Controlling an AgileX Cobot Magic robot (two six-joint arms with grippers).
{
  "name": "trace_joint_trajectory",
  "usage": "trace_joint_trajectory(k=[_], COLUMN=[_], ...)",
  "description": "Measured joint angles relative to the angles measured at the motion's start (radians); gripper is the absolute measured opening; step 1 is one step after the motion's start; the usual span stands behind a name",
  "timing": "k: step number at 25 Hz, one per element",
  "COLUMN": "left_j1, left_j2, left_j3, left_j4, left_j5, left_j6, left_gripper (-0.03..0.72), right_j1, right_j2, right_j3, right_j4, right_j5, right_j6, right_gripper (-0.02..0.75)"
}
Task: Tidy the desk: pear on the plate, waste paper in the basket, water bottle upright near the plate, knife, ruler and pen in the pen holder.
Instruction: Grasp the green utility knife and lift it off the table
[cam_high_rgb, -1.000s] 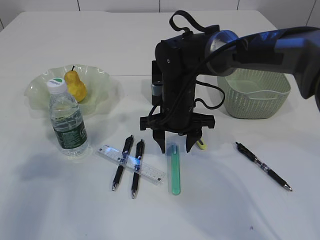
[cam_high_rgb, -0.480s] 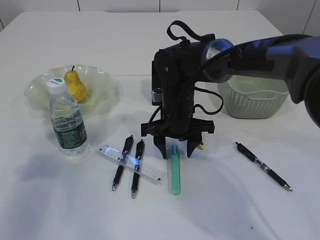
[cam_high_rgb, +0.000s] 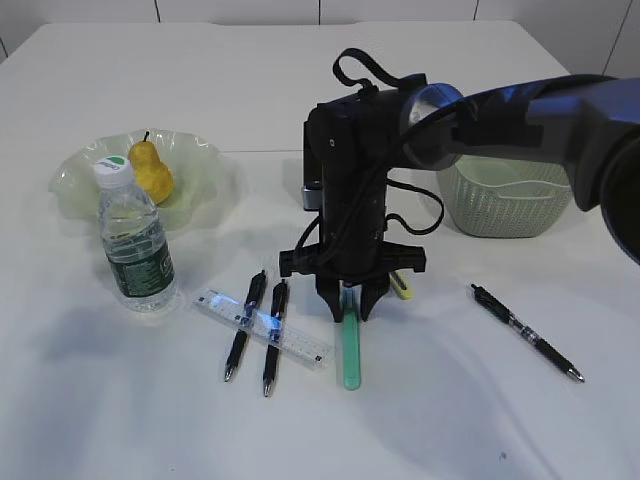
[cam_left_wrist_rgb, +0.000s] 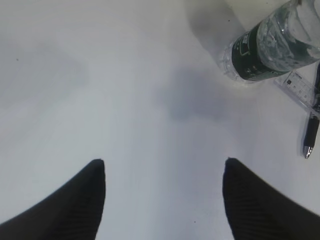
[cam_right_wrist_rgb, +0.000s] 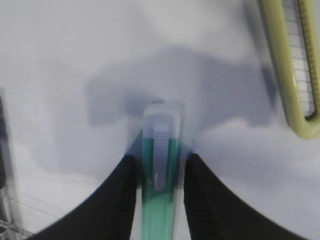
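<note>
Worktop: the worktop (cam_high_rgb: 150, 420) is plain white, with pale wall panels behind its far edge.
Plate: the plate (cam_high_rgb: 80, 175) sits at far left, with the pear (cam_high_rgb: 150, 172) lying in it.
Water bottle: the water bottle (cam_high_rgb: 133, 240) stands upright just in front of the plate.
Ruler and pens: the ruler (cam_high_rgb: 300, 345) lies flat right of the bottle, crossed by two black pens (cam_high_rgb: 257, 325).
Knife: the green knife (cam_high_rgb: 350, 350) lies on the worktop at centre.
Right pincer: the right pincer (cam_high_rgb: 348, 308) points straight down, its fingers on either side of the knife's far end.
Pen holder: the pen holder (cam_high_rgb: 309, 160) is mostly hidden behind the arm.
Basket: the basket (cam_high_rgb: 510, 205) stands at right; a third pen (cam_high_rgb: 527, 332) lies in front of it.
Left wrist view: the left pincer (cam_left_wrist_rgb: 164, 192) is spread wide with nothing between its fingers, over bare surface, bottle at upper right.
Right wrist view: both fingers are closing on the knife (cam_right_wrist_rgb: 160, 170); a yellow-green utility knife (cam_right_wrist_rgb: 290, 65) lies at upper right.
</note>
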Motion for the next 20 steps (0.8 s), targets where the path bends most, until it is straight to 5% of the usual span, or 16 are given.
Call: trace_joint_trajectory(k=[8,20], left_j1=[0.000,0.000], left_j2=[0.000,0.000], left_j3=[0.000,0.000], left_j4=[0.000,0.000], left_j5=[0.000,-0.001], left_j6=[0.000,0.000], left_gripper=[0.519,0.519], right_j1=[0.000,0.000], right_j2=[0.000,-0.002], right_j3=[-0.001,-0.070], right_j4=[0.007,-0.005], right_j5=[0.004,0.032], right_j6=[-0.011,-0.172], right_gripper=[0.132,0.117])
